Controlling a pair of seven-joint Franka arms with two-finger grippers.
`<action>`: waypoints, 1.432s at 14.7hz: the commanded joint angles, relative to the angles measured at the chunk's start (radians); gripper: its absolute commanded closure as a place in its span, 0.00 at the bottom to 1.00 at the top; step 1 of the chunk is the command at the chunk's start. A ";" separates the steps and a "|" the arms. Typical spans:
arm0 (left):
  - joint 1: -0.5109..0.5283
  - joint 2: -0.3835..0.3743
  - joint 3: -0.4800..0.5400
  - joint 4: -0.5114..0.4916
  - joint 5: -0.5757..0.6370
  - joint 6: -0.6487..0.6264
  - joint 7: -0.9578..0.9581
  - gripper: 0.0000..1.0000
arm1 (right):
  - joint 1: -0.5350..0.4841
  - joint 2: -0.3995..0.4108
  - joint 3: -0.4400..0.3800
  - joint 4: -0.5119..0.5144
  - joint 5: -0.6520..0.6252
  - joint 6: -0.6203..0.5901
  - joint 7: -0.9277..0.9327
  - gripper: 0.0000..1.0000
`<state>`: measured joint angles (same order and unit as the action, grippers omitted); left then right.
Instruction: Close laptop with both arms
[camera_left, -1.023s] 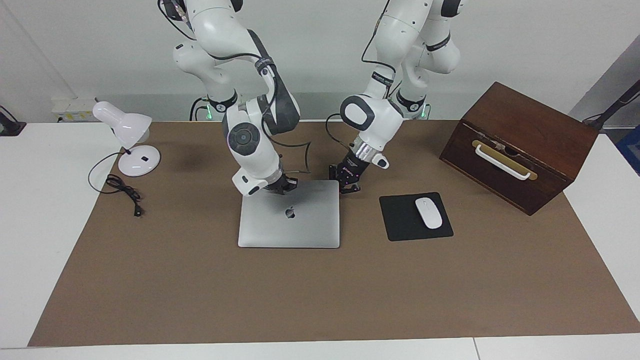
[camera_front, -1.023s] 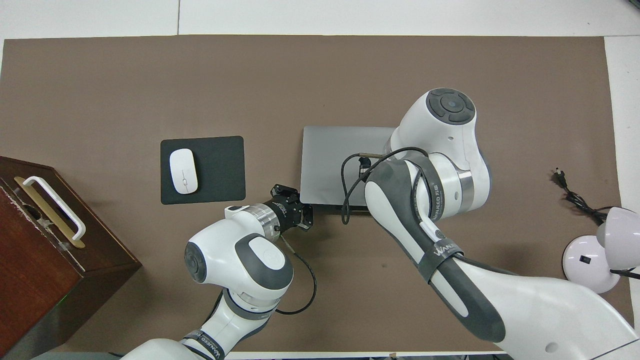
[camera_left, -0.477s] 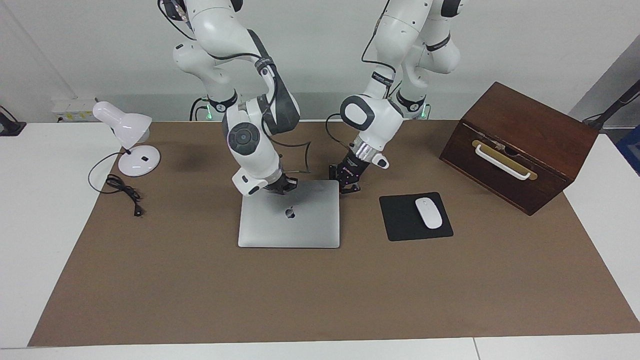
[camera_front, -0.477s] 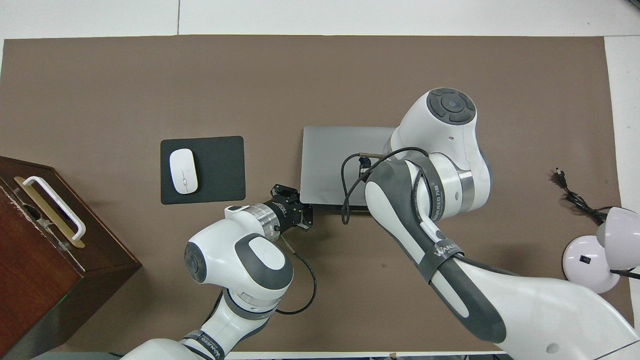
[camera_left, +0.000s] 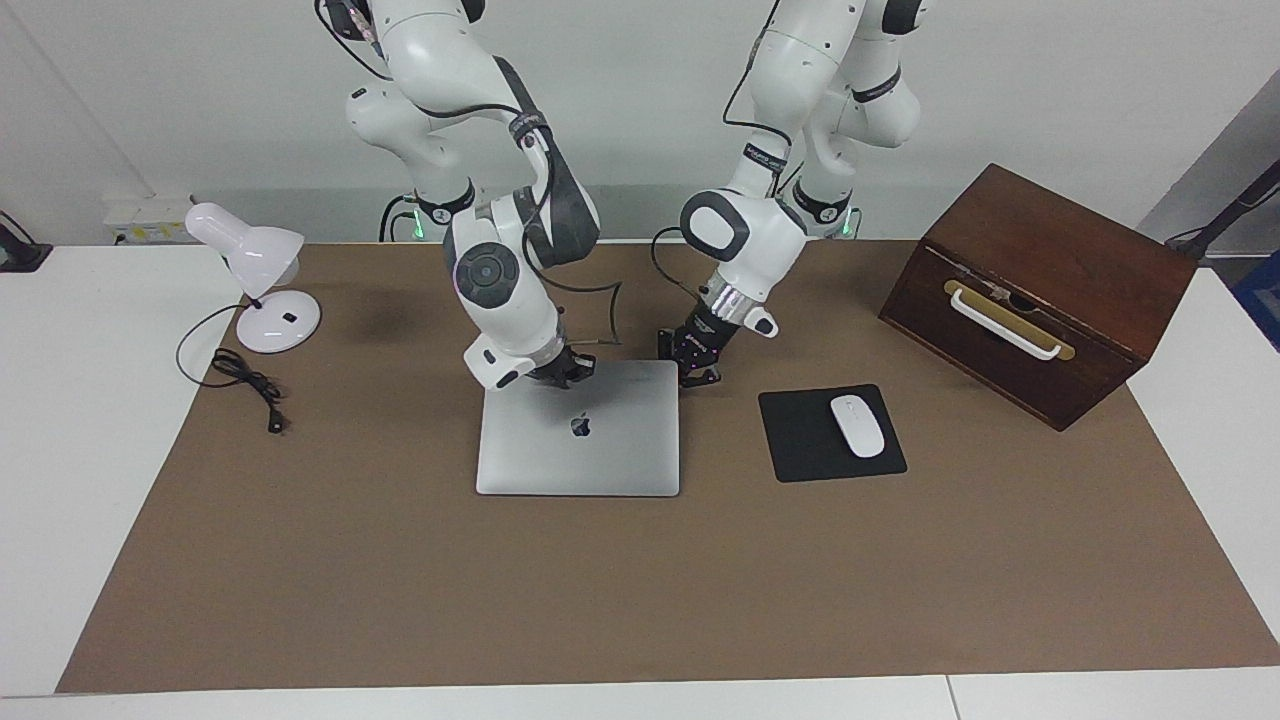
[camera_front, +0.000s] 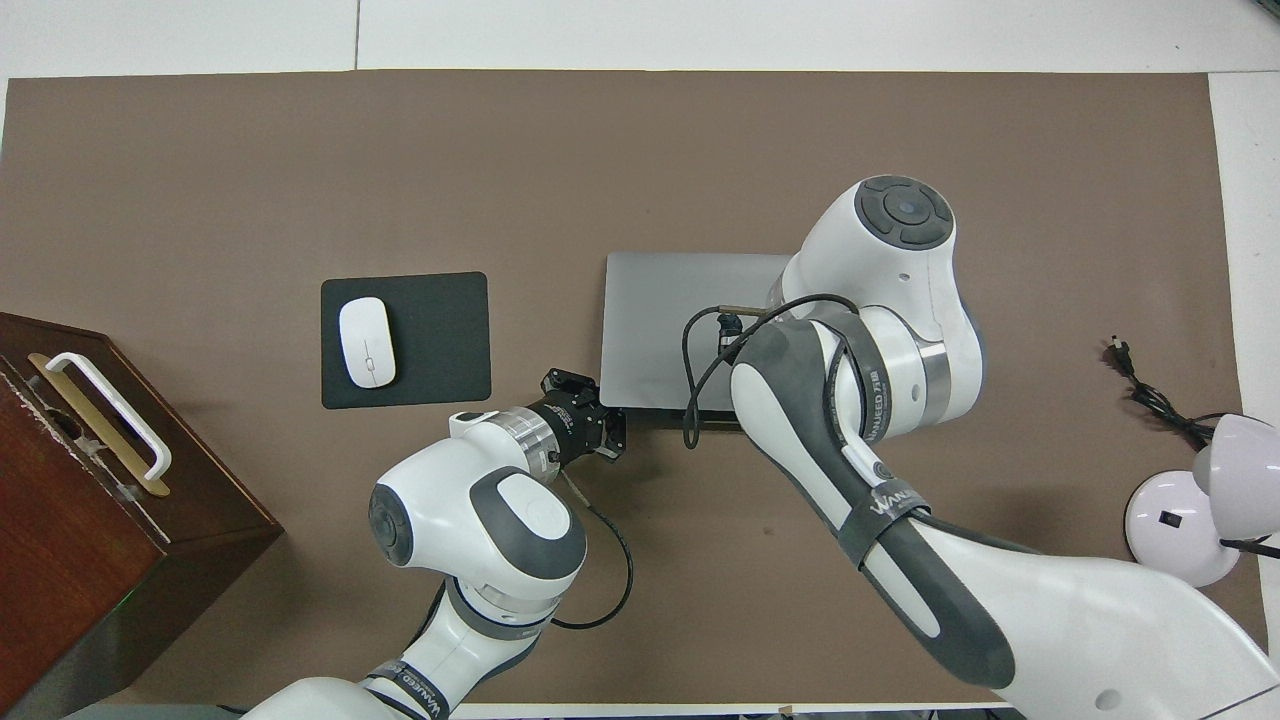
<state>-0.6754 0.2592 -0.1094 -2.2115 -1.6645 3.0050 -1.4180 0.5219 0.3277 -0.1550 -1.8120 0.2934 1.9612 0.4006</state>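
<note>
The silver-grey laptop (camera_left: 578, 440) lies on the brown mat with its lid partly raised at the edge nearest the robots and the dark apple logo facing up; it also shows in the overhead view (camera_front: 680, 320). My right gripper (camera_left: 562, 373) is low over the lid's edge nearest the robots; in the overhead view the right arm (camera_front: 860, 330) hides it. My left gripper (camera_left: 698, 377) is low beside the laptop's corner nearest the robots, toward the left arm's end, and shows in the overhead view (camera_front: 606, 432). I cannot see whether either touches the laptop.
A white mouse (camera_left: 857, 426) lies on a black mouse pad (camera_left: 800, 440) beside the laptop. A dark wooden box (camera_left: 1040, 290) with a white handle stands at the left arm's end. A white desk lamp (camera_left: 262, 290) and its cable (camera_left: 245, 385) are at the right arm's end.
The right arm's wrist and gripper have shifted very slightly at the lid's edge. The left arm and the laptop have not visibly moved.
</note>
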 joint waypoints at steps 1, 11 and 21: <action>-0.016 0.017 0.008 -0.043 -0.027 0.006 0.020 1.00 | 0.001 -0.025 0.000 -0.030 0.018 0.004 -0.017 1.00; 0.000 0.015 0.010 -0.037 -0.032 -0.003 0.020 1.00 | -0.003 -0.035 0.000 -0.023 0.018 -0.019 -0.016 1.00; 0.051 -0.005 0.011 -0.028 -0.024 -0.040 0.028 1.00 | -0.013 -0.053 -0.001 0.000 0.018 -0.059 -0.016 1.00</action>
<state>-0.6551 0.2577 -0.1061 -2.2117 -1.6759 2.9904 -1.4185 0.5176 0.2908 -0.1579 -1.8080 0.2934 1.9210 0.4006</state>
